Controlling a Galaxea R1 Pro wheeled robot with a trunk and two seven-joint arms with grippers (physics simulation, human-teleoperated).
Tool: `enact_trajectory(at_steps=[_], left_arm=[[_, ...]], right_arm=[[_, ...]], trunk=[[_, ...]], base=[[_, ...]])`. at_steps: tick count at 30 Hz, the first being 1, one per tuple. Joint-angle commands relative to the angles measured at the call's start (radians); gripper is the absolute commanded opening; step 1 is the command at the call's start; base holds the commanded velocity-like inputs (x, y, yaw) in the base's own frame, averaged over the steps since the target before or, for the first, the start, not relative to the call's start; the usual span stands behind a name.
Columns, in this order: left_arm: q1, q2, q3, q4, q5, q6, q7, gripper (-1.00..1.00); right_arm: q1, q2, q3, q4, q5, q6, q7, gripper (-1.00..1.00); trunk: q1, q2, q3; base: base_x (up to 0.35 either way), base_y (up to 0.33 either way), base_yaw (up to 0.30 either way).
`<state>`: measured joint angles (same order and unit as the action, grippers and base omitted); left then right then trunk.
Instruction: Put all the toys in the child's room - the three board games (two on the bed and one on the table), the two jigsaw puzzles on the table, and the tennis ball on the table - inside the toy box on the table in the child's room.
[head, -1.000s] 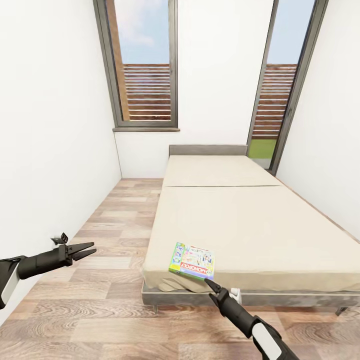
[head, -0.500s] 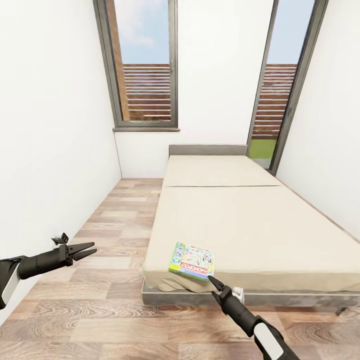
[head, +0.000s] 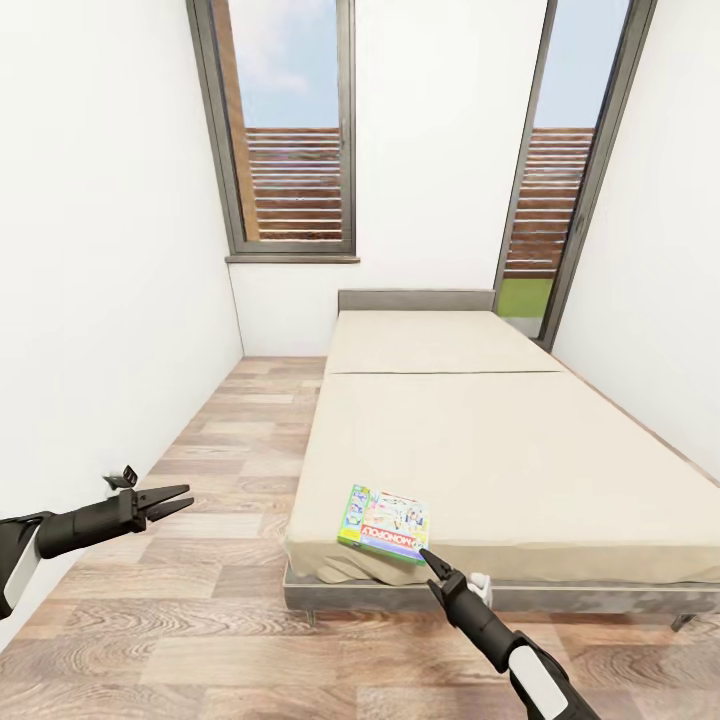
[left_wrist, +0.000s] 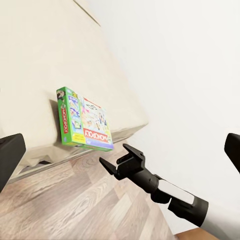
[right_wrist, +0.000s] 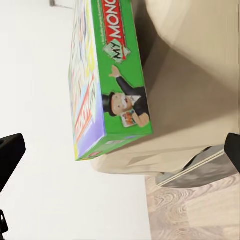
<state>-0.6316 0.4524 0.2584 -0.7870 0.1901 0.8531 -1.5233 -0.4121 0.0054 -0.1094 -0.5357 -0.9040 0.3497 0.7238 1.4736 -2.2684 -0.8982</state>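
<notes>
Beige bed on wood floor holds one board game.

My left end effector was matte black with two slim pointed fingers on a dark tapering wrist. My right end effector matched it; behind its black wrist I saw a white forearm shell with a grey band.
</notes>
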Motion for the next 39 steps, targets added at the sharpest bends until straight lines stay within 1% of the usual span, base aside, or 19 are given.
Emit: enact_trajectory(at_steps=[1,39], left_arm=[[0.000,0.000,0.000,0.000,0.000,0.011,-0.003,1.00],[0.000,0.001,0.000,0.000,0.000,0.011,-0.002,1.00]], right_arm=[[-0.001,0.001,-0.003,0.000,-0.007,0.007,0.000,1.00],[-0.001,0.001,-0.003,0.000,-0.006,0.003,-0.004,1.00]], trunk=[[0.000,0.000,-0.001],[0.000,0.000,-0.001]], base=[[0.000,0.000,0.000],[0.002,0.006,0.000]])
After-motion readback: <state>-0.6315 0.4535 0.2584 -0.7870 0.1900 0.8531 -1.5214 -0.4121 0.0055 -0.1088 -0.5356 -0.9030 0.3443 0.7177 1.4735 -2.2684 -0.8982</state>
